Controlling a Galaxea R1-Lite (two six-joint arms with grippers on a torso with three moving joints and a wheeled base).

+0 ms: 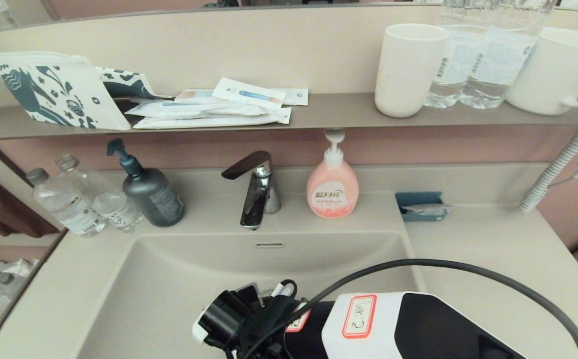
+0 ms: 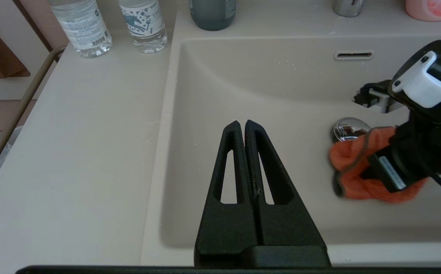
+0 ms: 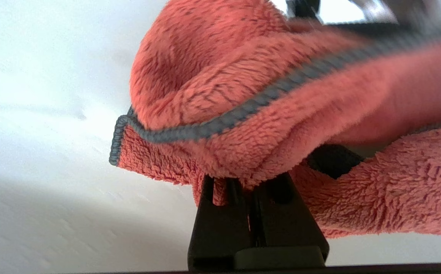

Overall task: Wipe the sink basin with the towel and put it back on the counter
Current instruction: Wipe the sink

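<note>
The orange-coral towel lies bunched on the floor of the beige sink basin, right beside the chrome drain plug. My right gripper is shut on the towel, whose folds cover the fingertips. In the head view my right arm reaches down into the basin and hides the towel. My left gripper is shut and empty, hovering over the basin's near left part, apart from the towel. The counter surrounds the basin.
A chrome faucet, pink soap bottle, dark pump bottle and two water bottles stand behind the basin. A blue soap dish sits at the back right. A black cable arcs over the right counter.
</note>
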